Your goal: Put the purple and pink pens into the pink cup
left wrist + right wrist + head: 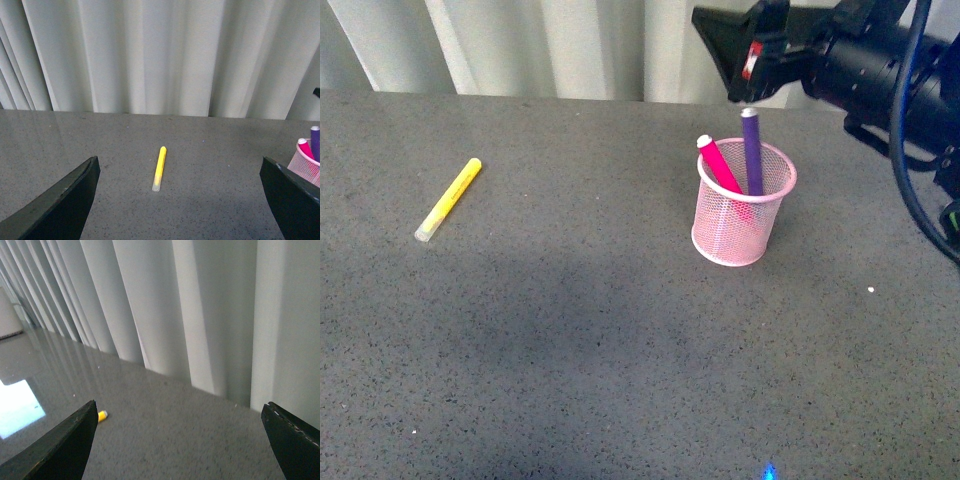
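Pens, purple and pink, stand in the pink cup just below the raised right gripper in the front view. Left wrist view: left gripper spread wide, cup beside one finger. Right wrist view: right gripper's fingers apart, empty.

On a dark grey speckled table we see a pink cup of wire mesh standing upright, right of centre. A pink pen and a purple pen stand inside it, leaning. Our right gripper, black, hangs above and behind the cup. A yellow pen lies far to the left.
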Robot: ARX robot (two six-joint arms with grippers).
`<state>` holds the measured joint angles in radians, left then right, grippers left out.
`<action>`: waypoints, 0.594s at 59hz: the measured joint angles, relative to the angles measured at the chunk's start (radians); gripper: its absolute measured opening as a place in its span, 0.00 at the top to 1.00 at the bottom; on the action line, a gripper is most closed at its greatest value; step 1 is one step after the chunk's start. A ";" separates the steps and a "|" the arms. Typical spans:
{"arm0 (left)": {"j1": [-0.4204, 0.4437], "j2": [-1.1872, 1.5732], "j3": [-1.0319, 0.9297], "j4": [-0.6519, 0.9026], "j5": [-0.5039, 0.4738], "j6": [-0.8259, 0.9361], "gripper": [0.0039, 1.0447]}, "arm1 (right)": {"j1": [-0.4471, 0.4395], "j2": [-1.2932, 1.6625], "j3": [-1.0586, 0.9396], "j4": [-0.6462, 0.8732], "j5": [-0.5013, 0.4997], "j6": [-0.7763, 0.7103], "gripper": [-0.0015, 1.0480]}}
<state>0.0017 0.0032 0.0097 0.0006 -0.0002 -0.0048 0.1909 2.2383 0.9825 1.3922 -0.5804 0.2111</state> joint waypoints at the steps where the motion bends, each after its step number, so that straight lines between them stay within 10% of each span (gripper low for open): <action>1: 0.000 0.000 0.000 0.000 0.000 0.000 0.06 | -0.001 -0.010 0.000 -0.001 0.003 0.000 0.07; 35: 0.000 0.000 0.000 0.000 0.000 0.000 0.06 | -0.143 -0.471 0.067 -0.513 0.336 -0.142 0.07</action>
<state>0.0013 0.0032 0.0097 0.0006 -0.0002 -0.0044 0.0475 1.7676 1.0496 0.8787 -0.2440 0.0689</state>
